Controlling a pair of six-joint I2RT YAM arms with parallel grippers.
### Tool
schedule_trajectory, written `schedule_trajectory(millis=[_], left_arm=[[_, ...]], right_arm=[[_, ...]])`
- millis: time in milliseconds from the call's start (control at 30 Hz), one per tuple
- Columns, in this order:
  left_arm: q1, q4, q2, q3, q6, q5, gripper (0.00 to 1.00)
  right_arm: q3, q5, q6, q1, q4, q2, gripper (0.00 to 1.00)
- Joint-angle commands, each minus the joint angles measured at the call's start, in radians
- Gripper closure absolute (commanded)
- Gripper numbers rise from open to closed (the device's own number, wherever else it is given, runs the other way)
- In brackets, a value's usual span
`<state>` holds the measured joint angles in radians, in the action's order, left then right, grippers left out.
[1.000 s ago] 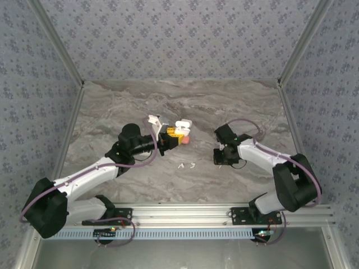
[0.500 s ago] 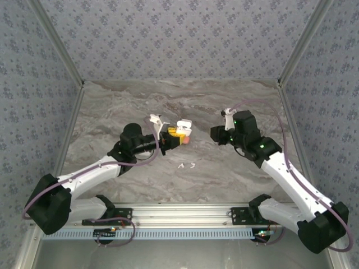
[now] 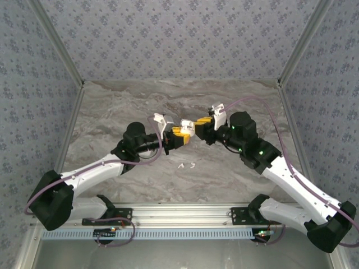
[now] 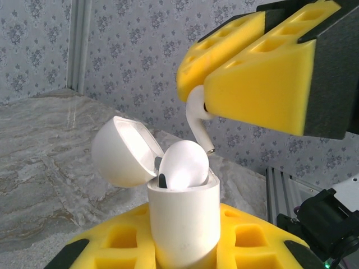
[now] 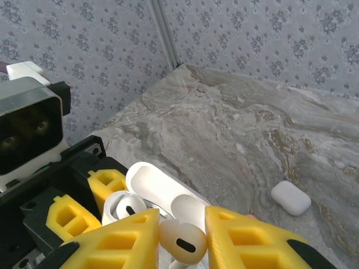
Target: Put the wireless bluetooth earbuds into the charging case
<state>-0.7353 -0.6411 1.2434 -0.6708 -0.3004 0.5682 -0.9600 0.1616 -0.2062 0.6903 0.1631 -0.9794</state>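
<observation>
**Top view.** The left gripper and right gripper meet tip to tip above the table. Two tiny white loose earbuds lie on the marble nearby.

**Left wrist view.** The white charging case stands upright, clamped by the left gripper, with its lid open. A seated earbud occupies one socket. You will find the held earbud, stem down, just above the case, pinched by the right gripper.

**Right wrist view.** A closed second case lies on the table.

Bright, even light seemingly coming from above; shadows lying soft; white case glaring slightly; nearest pads blurring.
</observation>
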Motion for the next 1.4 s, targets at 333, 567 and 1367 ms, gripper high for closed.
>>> schedule_trajectory(millis=[333,567,1367], left_arm=[[-0.009,-0.058,0.002,-0.037,-0.008,0.027,1.0],[-0.01,-0.065,0.004,-0.038,-0.009,0.024,1.0],[-0.01,-0.094,0.014,-0.033,-0.027,0.021,1.0]], right_arm=[[-0.001,-0.087,0.048,0.026,-0.049,-0.012,0.72],[-0.009,-0.083,0.055,0.028,-0.029,-0.041,0.72],[-0.022,0.045,0.012,0.023,0.029,-0.033,0.62]])
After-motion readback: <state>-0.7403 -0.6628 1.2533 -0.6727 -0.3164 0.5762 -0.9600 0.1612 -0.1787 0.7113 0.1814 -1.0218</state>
